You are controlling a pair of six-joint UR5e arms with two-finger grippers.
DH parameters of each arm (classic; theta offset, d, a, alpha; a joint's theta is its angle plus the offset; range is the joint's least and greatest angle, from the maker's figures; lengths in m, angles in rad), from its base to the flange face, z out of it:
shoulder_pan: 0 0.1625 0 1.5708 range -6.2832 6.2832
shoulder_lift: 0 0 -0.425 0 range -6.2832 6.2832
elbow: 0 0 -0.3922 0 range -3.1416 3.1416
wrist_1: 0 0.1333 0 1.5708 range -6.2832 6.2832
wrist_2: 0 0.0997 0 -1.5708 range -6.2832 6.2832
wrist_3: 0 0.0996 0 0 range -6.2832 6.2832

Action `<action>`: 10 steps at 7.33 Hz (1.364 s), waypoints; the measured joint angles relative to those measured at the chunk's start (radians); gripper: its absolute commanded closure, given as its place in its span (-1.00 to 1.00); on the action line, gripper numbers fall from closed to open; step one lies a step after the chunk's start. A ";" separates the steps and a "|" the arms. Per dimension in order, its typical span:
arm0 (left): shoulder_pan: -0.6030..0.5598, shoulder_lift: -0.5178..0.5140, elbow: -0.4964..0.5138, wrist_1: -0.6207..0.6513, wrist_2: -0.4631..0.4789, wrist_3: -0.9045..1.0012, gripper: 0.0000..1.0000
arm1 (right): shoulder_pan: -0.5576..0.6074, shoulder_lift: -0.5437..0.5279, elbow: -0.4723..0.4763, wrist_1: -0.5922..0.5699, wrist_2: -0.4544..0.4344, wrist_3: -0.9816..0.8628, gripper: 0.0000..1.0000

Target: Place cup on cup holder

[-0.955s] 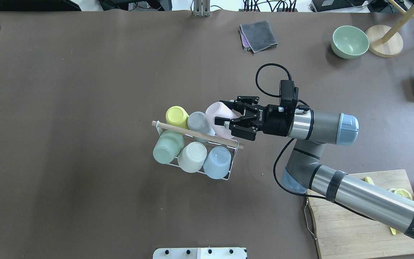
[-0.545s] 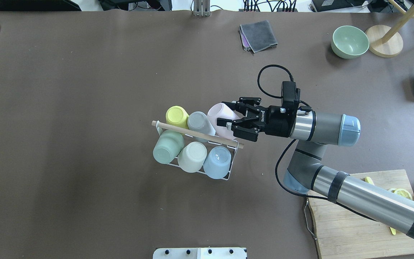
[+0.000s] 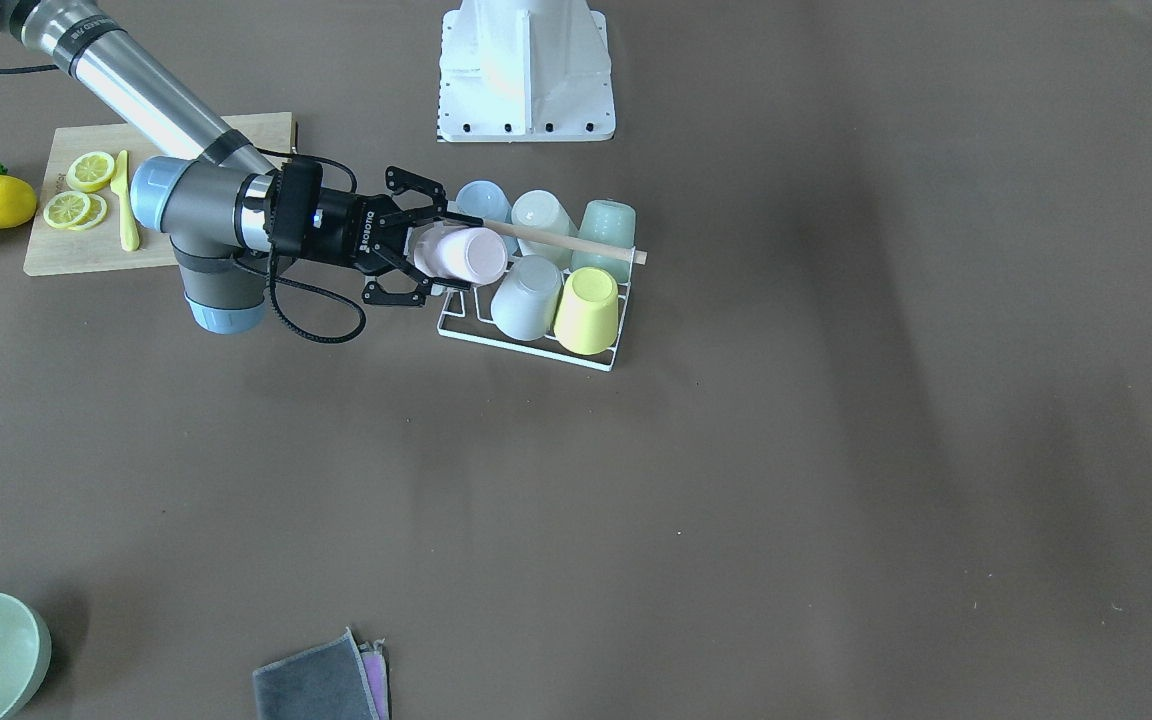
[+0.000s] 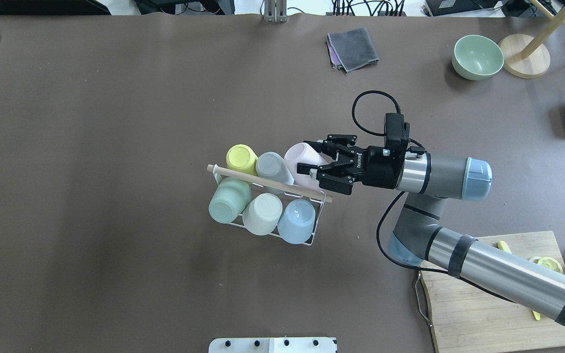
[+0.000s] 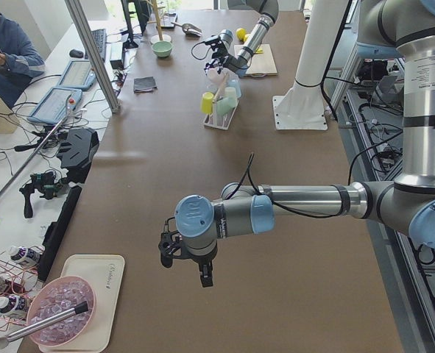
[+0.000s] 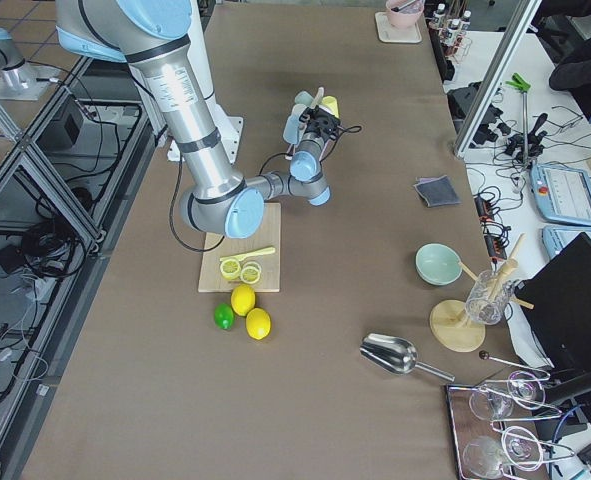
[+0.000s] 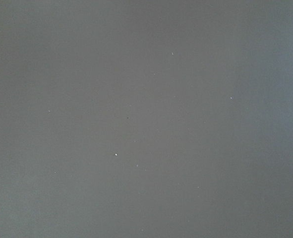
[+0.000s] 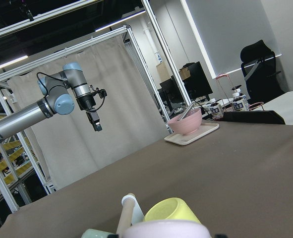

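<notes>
Pink cup gripped between right tool fingers

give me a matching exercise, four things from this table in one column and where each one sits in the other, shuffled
Things:
1. pink cup
2. yellow cup
3. lemon slices
4. green bowl

Places:
A. on the wooden cutting board
B. gripped between the jaws of the right gripper, at the end of the cup holder
C. on the cup holder, at the end of a row farthest from the gripper
D. on the bare table beside a round wooden base

Pairs: 1-B, 2-C, 3-A, 4-D
</notes>
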 measured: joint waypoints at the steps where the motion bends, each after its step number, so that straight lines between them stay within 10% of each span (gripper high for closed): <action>1: 0.001 0.000 0.000 0.000 0.000 0.000 -0.97 | 0.000 0.001 0.000 0.000 -0.001 0.000 1.00; 7: 0.000 0.018 -0.004 -0.003 0.000 0.000 -0.97 | -0.003 0.011 -0.019 -0.001 -0.010 -0.006 0.92; 8: 0.001 0.023 -0.004 -0.004 0.000 0.000 -0.97 | -0.003 0.012 -0.020 -0.001 -0.010 -0.005 -0.98; 10: 0.001 0.025 -0.005 -0.005 0.000 0.000 -0.97 | -0.003 0.013 -0.019 -0.001 -0.010 -0.002 -1.00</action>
